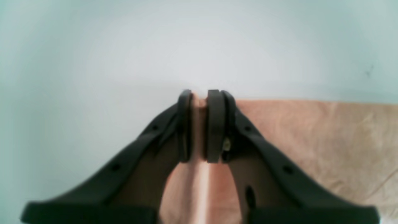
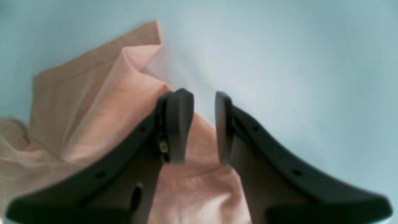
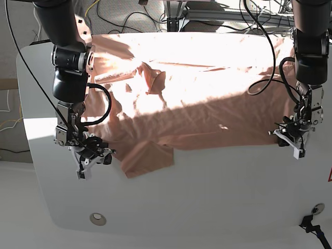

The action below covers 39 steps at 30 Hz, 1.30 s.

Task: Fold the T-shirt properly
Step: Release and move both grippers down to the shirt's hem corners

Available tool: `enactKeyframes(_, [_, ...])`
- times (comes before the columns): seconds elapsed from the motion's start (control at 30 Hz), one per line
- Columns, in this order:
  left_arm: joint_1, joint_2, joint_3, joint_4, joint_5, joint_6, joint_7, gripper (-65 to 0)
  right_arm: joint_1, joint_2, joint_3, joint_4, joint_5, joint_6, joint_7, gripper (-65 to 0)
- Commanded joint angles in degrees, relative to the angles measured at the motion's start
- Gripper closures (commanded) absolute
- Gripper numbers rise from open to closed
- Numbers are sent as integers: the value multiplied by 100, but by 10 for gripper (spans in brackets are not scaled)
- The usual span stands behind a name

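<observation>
The salmon-pink T-shirt (image 3: 207,104) lies spread and wrinkled across the white table (image 3: 207,197), with a folded-over flap at its front left. My left gripper (image 1: 199,124) is shut on a fold at the shirt's straight edge (image 1: 311,140); in the base view this gripper (image 3: 293,140) sits at the shirt's front right corner. My right gripper (image 2: 201,127) is open, its fingers above the shirt's edge. In the base view it (image 3: 91,155) is low at the shirt's front left edge.
A round metal fitting (image 3: 97,219) sits in the table near the front left. A black plug and cable (image 3: 311,223) lie at the front right corner. Cables (image 3: 259,62) hang from both arms over the shirt. Bare table lies in front of the shirt.
</observation>
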Motion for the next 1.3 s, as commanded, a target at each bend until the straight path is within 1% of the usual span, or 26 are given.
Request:
enactKeyframes(0.0, [-30, -51, 10, 11, 68, -32, 298, -23, 333, 5, 10, -174, 69, 35, 317, -162])
enactKeyframes(0.07, [58, -51, 10, 11, 68, -32, 298, 0, 385, -144, 10, -306, 69, 35, 484, -162])
enactKeyframes(0.13, [84, -51, 10, 11, 68, -32, 298, 0, 394, -197, 10, -306, 69, 35, 555, -162])
enactKeyframes(0.2, [84, -51, 10, 11, 68, -32, 298, 0, 403, -382, 10, -315, 69, 44, 581, -162])
enactKeyframes(0.27, [84, -60, 10, 11, 68, -32, 298, 0, 403, -461, 10, -306, 69, 44, 590, -163])
enactKeyframes(0.37, [84, -60, 10, 11, 68, -32, 298, 0, 403, -680, 10, -306, 69, 44, 599, -163])
enactKeyframes(0.5, [84, -69, 10, 19, 68, -32, 298, 0, 403, -786, 10, -315, 69, 44, 660, -163])
enactKeyframes(0.57, [84, -69, 10, 19, 68, -32, 298, 0, 403, -804, 10, -324, 60, 44, 748, -163])
enactKeyframes(0.7, [84, -78, 10, 19, 68, -32, 298, 0, 376, -768, 10, -324, 60, 35, 739, -172])
enactKeyframes(0.73, [84, -78, 10, 19, 68, -32, 298, 0, 376, -751, 10, -324, 60, 35, 722, -205])
enactKeyframes(0.77, [84, -78, 10, 19, 68, -32, 298, 0, 376, -680, 10, -324, 60, 26, 713, -259])
enactKeyframes(0.87, [84, -78, 10, 19, 68, -32, 298, 0, 376, -575, 1, -306, 52, -159, 713, -479])
enactKeyframes(0.9, [84, -78, 10, 19, 68, -32, 298, 0, 376, -487, 1, -306, 52, -167, 713, -515])
enactKeyframes(1.07, [84, -78, 10, 19, 68, -32, 298, 0, 376, -206, 1, -333, 52, -185, 766, -500])
enactKeyframes(1.17, [84, -78, 10, 19, 68, -32, 298, 0, 280, -109, 1, -341, 52, -185, 933, -500])
enactKeyframes(1.27, [207, -78, 10, 19, 68, -32, 298, 0, 165, -21, 1, -341, -177, -194, 950, -500])
